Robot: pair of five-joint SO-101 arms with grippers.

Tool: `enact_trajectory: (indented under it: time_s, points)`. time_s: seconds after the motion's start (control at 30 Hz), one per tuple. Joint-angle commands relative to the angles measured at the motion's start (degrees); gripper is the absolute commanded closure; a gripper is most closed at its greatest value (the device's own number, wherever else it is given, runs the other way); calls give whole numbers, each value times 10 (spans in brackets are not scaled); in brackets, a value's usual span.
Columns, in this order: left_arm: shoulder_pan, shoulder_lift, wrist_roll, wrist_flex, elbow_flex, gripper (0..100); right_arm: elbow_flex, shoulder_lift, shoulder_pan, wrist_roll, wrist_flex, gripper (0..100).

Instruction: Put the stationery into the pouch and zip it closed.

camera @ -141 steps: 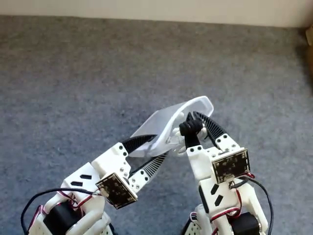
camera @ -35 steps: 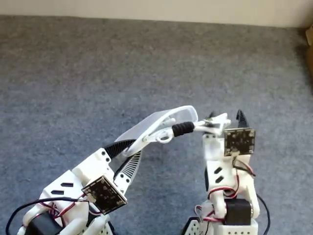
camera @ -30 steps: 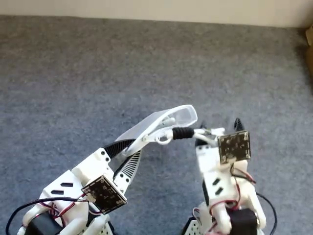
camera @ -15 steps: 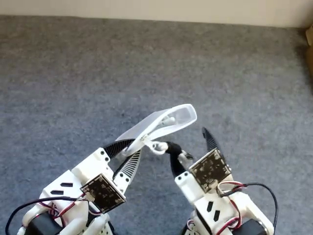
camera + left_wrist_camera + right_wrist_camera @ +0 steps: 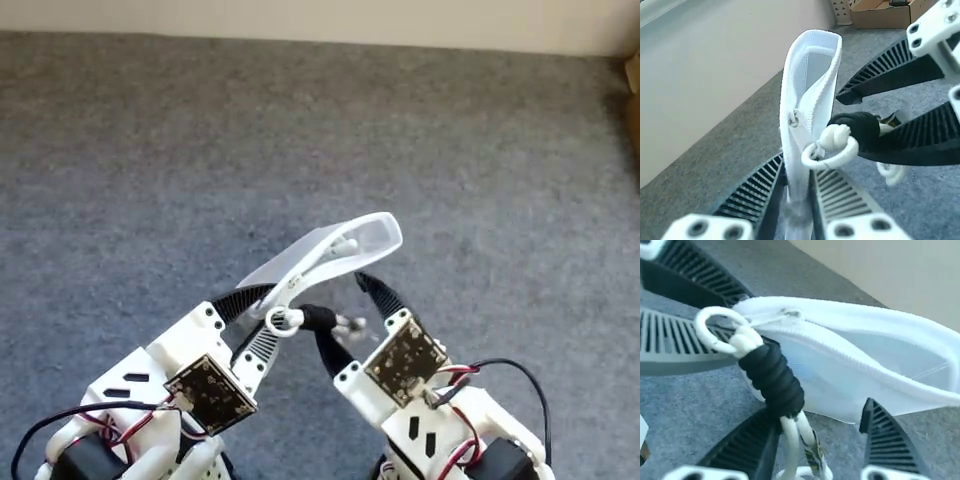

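Observation:
A white zip pouch hangs in the air above the grey carpet, edge up, its zip side toward the arms. My left gripper is shut on the pouch's near end. The zip pull is a black-wrapped cord ending in a white ring. It sits close to my left gripper's fingers. My right gripper stands open beside the pouch. The black cord lies against one of its fingers, and the other finger stands well apart.
Grey carpet covers the floor on all sides, up to a pale wall at the far edge. A brown object pokes in at the right edge. Cardboard boxes stand in the room behind.
My right gripper swung from the pouch's right end toward my left gripper, carrying the zip pull along the zip. Its jaws now stand wide. The left arm has held still over the last second.

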Motion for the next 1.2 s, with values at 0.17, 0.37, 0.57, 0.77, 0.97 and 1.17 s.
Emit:
enact_trajectory:
  time_s: [0.17, 0.37, 0.57, 0.77, 0.97, 1.17]
  points:
    - [-13, -2, 8, -12, -12, 994, -10, -1, -25, -50, 29, 668]
    - [-13, -2, 8, -12, -12, 994, -25, -1, -78, -50, 29, 708]
    - [-13, -2, 8, -12, -12, 994, -26, -1, -157, -50, 25, 734]
    - [-13, -2, 8, -12, -12, 994, -26, -1, -160, -50, -2, 735]
    - [-13, -2, 8, -11, -12, 994, -26, -1, -159, -51, -19, 741]
    - [-13, -3, 8, -9, -12, 994, -25, -1, -120, -50, -43, 869]
